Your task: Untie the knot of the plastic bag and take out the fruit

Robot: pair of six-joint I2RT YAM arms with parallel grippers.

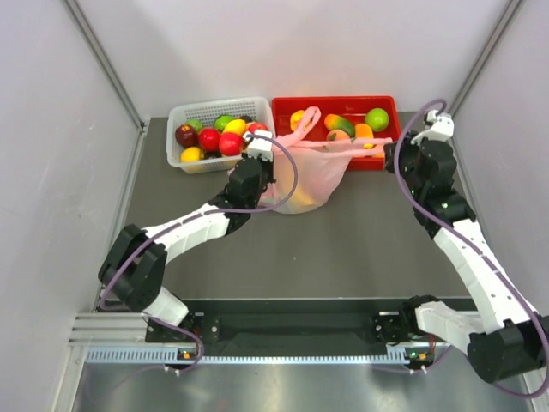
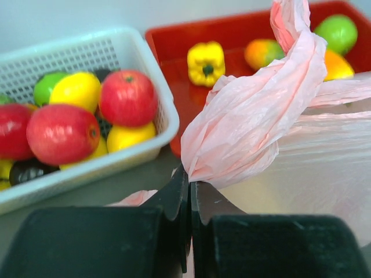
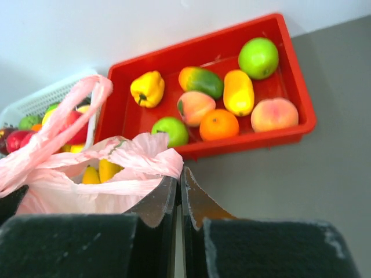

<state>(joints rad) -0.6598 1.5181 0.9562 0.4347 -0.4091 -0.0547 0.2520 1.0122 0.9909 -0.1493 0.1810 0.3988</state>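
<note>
Right now the plastic bag is sitting on the tabletop, just in front of the spot where the white basket and the red tray are meeting side by side. Both arms are reaching in toward it from opposite sides.

The left arm is coming in from the left, and its jaws are clenching a bunched fold of the bag's thin pink plastic; in the left wrist view the plastic is rising out of the closed tips and twisting upward. The right arm is standing at the bag's right, its jaws also pressing together with crumpled pink plastic caught at the tips. One handle is stretching taut from the bag toward the right jaws, passing over the front of the tray, while the other loop handle is standing up above the bag.

Yellow fruit is showing inside the bag. Whether the knot is tied or loose cannot be told from these views.

The basket is holding red, yellow and green fruits. The tray is carrying a yellow pepper, green apples, a mango, an orange and a peach.
</note>
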